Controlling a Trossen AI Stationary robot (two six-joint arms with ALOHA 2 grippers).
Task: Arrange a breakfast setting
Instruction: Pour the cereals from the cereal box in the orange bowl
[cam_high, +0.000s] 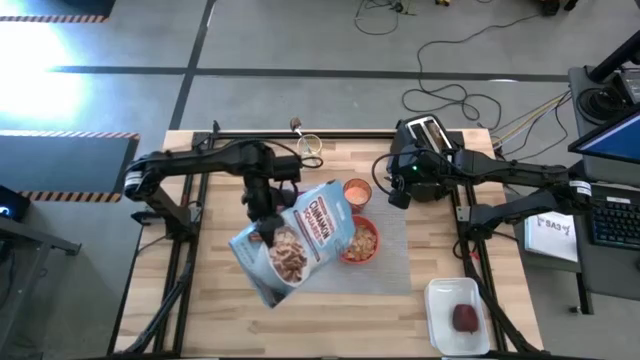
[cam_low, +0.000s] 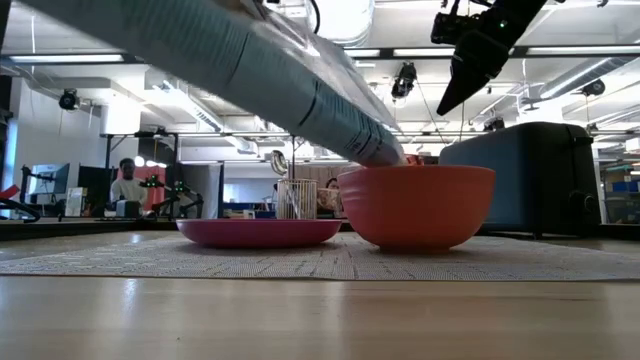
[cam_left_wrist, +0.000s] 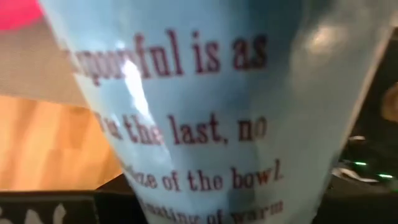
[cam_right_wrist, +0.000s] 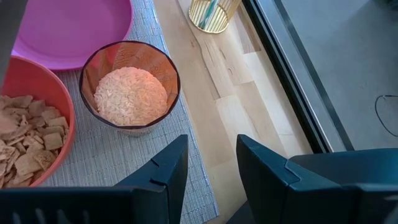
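The grey woven placemat is spread on the wooden table, between the two arms. A large pale-blue cereal bag is held tilted over it, its long axis running from the near left side up toward the bowl, with the open mouth at the bowl's rim. The bag is gripped by the left gripper, clenched on its upper part. The pink plate lies on the mat, mostly hidden under the bag. The red-orange bowl stands just beside the plate and already contains cereal pieces. The small orange-tinted cup, filled with pale grains, stands just behind the bowl, on the side of the toaster. The right gripper hovers over the mat edge near the cup, fingers parted and empty; it is the nearer one to the cup. The dark-red fruit is still on the white tray, well apart from the mat, on the right arm's side.
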